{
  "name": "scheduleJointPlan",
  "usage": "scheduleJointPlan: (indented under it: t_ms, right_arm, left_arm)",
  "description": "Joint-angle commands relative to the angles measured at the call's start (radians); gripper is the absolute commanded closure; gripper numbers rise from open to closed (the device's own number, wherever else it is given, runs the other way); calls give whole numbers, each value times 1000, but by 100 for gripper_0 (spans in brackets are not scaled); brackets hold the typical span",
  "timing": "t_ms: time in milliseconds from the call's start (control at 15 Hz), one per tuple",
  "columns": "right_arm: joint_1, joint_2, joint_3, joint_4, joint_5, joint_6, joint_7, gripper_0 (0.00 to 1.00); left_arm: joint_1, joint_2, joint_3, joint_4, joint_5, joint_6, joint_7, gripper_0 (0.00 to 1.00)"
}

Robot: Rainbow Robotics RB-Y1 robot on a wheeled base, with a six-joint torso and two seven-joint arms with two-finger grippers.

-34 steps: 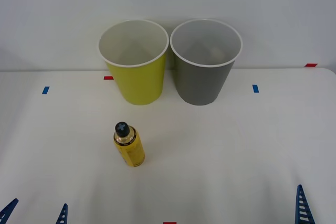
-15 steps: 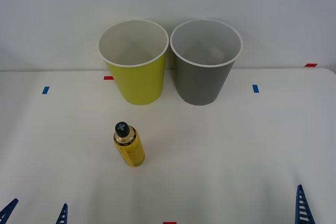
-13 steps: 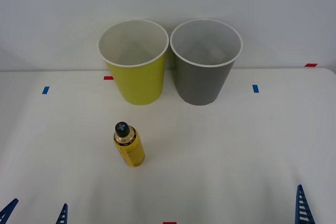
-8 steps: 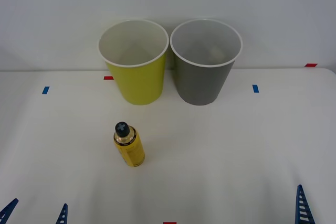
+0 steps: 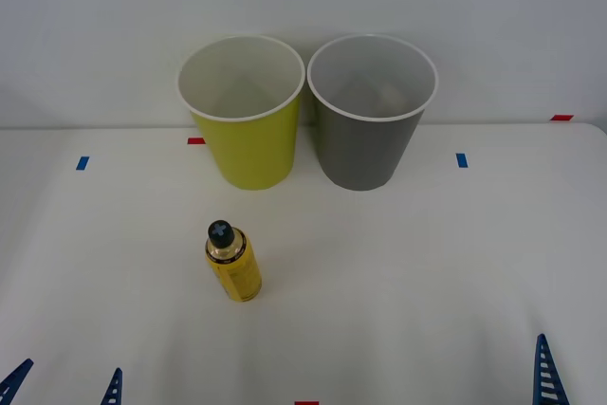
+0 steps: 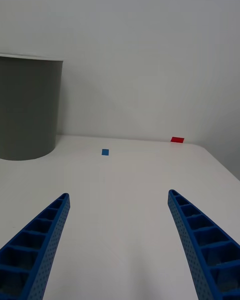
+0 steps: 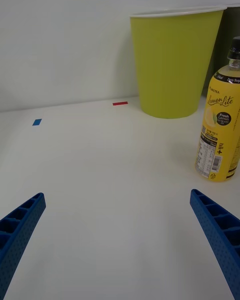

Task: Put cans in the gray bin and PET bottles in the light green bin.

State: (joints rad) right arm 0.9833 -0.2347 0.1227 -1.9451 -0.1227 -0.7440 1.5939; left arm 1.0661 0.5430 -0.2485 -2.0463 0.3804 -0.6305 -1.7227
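Nothing's changing over the last couple seconds: small yellow-labelled PET bottle point(image 5: 233, 270) is standing upright on the white table point(image 5: 408, 263), in front of the yellow-green plastic bin point(image 5: 242, 113), gray plastic bin point(image 5: 370, 113) beside it. Left gripper point(image 7: 120, 240) and right gripper point(image 6: 120, 240) are sitting spread wide, empty, so sorting isn't started.

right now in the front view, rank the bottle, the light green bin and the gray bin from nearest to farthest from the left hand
From the left hand, open at the near left edge of the table:
1. PET bottle, upright, nearest, left of centre.
2. Light green bin, behind the bottle at the back.
3. Gray bin, beside the green bin on its right, farthest.
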Motion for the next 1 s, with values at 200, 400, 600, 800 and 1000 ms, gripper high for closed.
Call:
scheduleJointPlan:
  t_ms: [200, 400, 600, 800, 1000]
  right_arm:
    - [0, 0, 0, 0, 0, 0, 0, 35]
    - [0, 0, 0, 0, 0, 0, 0, 35]
    - [0, 0, 0, 0, 0, 0, 0, 35]
    - [0, 0, 0, 0, 0, 0, 0, 36]
    - [0, 0, 0, 0, 0, 0, 0, 36]
  left_arm:
    - [0, 0, 0, 0, 0, 0, 0, 0]
    - [0, 0, 0, 0, 0, 0, 0, 0]
    - [0, 0, 0, 0, 0, 0, 0, 0]
    - [-20, -9, -12, 49, -8, 15, -2, 0]
    - [-18, 40, 0, 31, -14, 3, 0, 0]
